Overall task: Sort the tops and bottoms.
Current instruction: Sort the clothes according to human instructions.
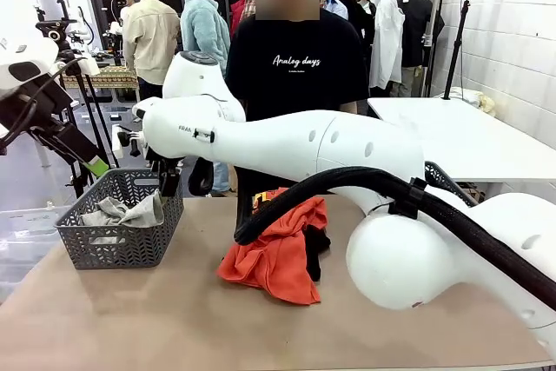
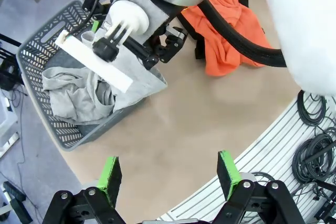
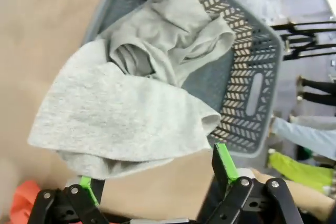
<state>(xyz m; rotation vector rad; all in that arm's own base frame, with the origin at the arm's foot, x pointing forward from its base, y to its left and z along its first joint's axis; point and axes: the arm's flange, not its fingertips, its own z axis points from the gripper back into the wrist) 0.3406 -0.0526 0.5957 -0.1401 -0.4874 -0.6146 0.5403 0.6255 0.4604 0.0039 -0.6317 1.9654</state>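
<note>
Draping basket rim (image 3: 251,15) — grey top (image 3: 121,108); right hand (image 3: 155,171) wide above; left hand (image 2: 170,174) wide over tabletop (image 2: 210,119) edge.

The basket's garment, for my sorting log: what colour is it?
Light grey garment; right wrist view shows it best.

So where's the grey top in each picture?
Front view: the grey top is at the left, inside the grey basket, with one end over its right rim.
Left wrist view: the grey top is left of middle, in the basket, partly draped over the rim.
Right wrist view: the grey top is in the middle, spilling over the basket rim.
Shared landmark: the grey basket.
</note>
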